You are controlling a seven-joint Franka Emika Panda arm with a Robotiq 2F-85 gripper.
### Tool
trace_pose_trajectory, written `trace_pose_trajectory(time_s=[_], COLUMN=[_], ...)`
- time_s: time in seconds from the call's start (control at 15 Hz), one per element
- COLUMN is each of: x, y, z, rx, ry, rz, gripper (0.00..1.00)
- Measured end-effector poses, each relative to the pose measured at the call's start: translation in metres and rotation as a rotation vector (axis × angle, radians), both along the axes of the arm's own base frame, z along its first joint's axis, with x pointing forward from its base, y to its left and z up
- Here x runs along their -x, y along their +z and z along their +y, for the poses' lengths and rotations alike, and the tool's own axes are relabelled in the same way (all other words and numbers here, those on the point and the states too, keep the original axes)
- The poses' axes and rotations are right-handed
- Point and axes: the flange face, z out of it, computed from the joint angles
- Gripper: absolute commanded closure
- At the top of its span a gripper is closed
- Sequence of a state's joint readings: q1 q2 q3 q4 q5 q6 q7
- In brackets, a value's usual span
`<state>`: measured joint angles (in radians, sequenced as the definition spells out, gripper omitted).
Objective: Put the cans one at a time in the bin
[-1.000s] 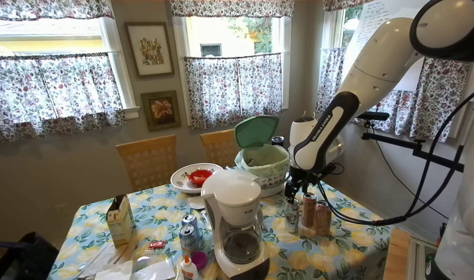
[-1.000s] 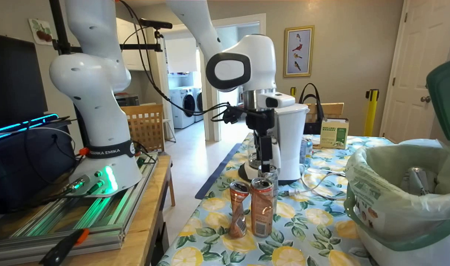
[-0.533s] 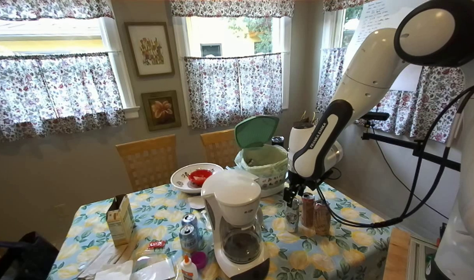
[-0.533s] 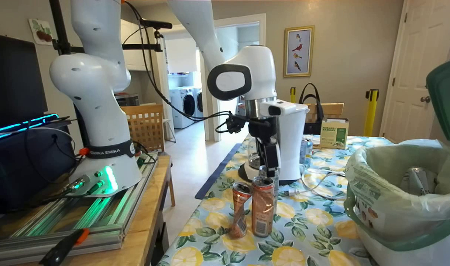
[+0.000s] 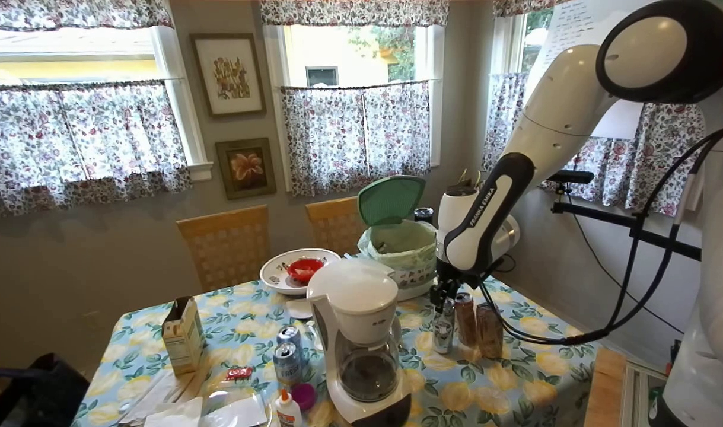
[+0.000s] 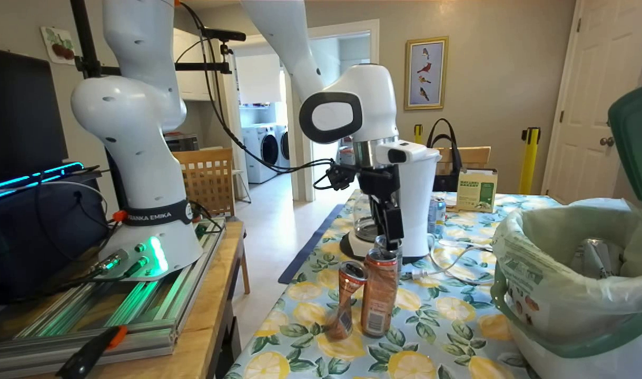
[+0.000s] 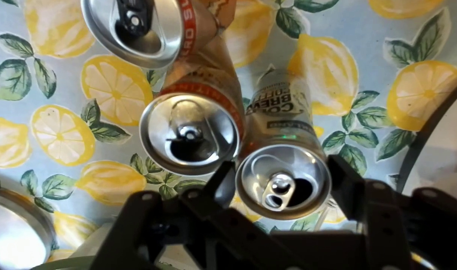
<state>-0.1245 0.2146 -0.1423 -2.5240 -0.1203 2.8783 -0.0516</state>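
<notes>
Wrist view: the gripper [image 7: 282, 168] straddles a silver can [image 7: 280, 152] on the table [image 6: 436, 310], its fingers [image 7: 346, 182] apart at either side of the rim; whether they clamp it cannot be told. An orange can [image 6: 379, 295] stands just beside it, with a crumpled can [image 6: 347, 295] near that. In an exterior view, the bin [image 6: 579, 345], lid [image 6: 639, 142] raised, holds another can [image 6: 597, 258]. Two blue cans [image 5: 287, 365] stand near the coffee maker [image 5: 358, 287] in an exterior view.
</notes>
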Motion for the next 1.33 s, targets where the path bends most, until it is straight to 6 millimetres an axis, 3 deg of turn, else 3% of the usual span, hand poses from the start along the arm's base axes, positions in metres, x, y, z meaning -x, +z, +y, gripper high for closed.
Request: trace_pose_trajectory(time_s=[1.07,1.13,1.2,1.33], x=[-0.002,-0.002,-0.0019,-0.0015], y=[-0.0008,-0.0009,-0.0013,-0.003], z=[0.0079,0.0081,0.0083,0.0089], rx=[0.004,0.004,0.004,0.003], ry=[0.047,0.048,0.049,0.05], rz=[0.004,0.005,0.006,0.011], gripper=[0.0,0.25,0.28,0.43])
